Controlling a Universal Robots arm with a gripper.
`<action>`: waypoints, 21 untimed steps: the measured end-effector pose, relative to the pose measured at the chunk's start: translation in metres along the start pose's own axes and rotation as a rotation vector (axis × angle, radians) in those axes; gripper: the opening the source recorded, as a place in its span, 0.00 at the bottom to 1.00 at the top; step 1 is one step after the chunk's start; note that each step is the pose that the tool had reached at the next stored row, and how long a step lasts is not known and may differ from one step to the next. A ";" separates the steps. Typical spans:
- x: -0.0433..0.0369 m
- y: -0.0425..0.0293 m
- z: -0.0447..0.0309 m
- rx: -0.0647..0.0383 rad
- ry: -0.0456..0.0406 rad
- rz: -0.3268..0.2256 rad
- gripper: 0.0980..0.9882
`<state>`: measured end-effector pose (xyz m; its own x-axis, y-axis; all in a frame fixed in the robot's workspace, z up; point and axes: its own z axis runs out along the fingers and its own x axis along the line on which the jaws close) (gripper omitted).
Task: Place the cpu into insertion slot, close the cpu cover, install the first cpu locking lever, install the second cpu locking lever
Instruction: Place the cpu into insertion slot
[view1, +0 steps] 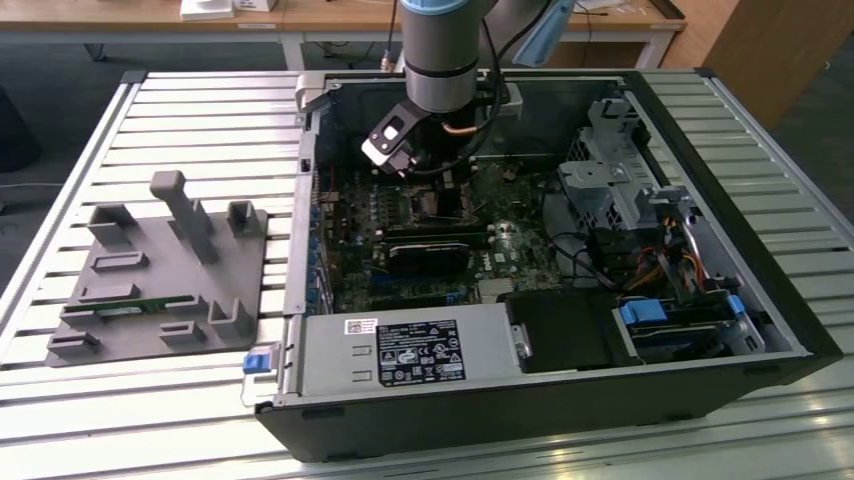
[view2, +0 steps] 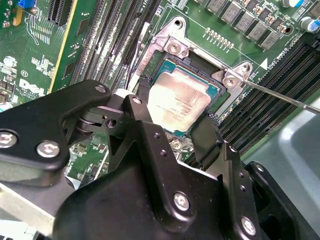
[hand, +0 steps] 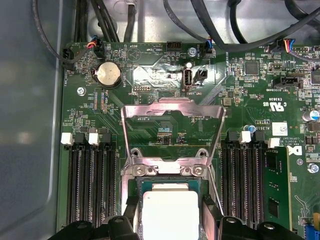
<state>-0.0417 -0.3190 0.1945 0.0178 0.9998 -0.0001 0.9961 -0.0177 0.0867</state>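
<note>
The cpu (view2: 181, 100) lies in the insertion slot (view2: 197, 64) on the green mobo (view1: 514, 262) inside the open black pc case (view1: 534, 415), and is not held by the gripper (view2: 175, 104), claw wide open just above it. The cpu cover (hand: 172, 106) is stood open at the slot's edge. A black label (view1: 416, 352) w/ white print is carried by the silver psu box (view1: 334, 350) at lower centre of the exterior view; a green strip (view1: 134, 305) is held in a grey fixture tray (view1: 140, 270) at the exterior view's left.

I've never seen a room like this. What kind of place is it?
Probably a robotics lab or workshop: a robot arm reaches into an open computer case on a slatted metal table.
</note>
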 end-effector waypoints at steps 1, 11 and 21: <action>0.0000 0.0000 0.0000 0.000 0.0000 0.000 0.57; 0.0017 0.0003 0.0005 0.000 0.0001 0.000 0.57; 0.0024 0.0004 0.0007 0.000 0.0000 0.000 0.57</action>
<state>-0.0412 -0.3165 0.1938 0.0180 0.9998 -0.0001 0.9961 -0.0180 0.0866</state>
